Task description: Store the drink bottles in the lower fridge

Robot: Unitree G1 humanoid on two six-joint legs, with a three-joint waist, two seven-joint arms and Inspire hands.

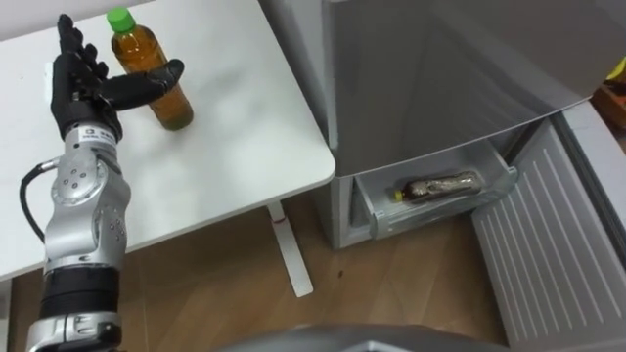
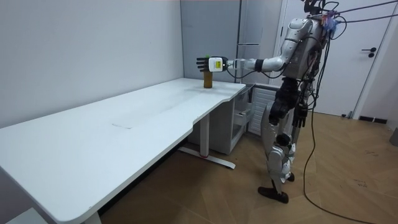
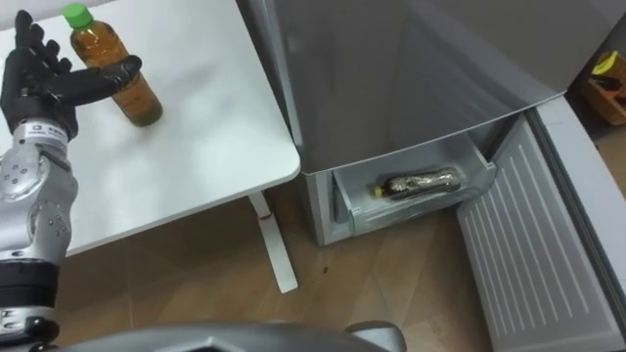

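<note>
Tea bottle (image 1: pixel 135 51) upright; dark bottle (image 1: pixel 442 186) flat.

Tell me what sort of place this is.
Probably an office or test room fitted for housework, not a real kitchen: a long white desk, a grey fridge beside it, wood floor and bare walls.

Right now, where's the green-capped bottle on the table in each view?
Left eye view: bottle upper left, against the left hand.
Right eye view: bottle in the top left corner.
Room view: bottle centre, upper half, at the white table far end.
Shared landmark: that table's corner beside the fridge.
</note>
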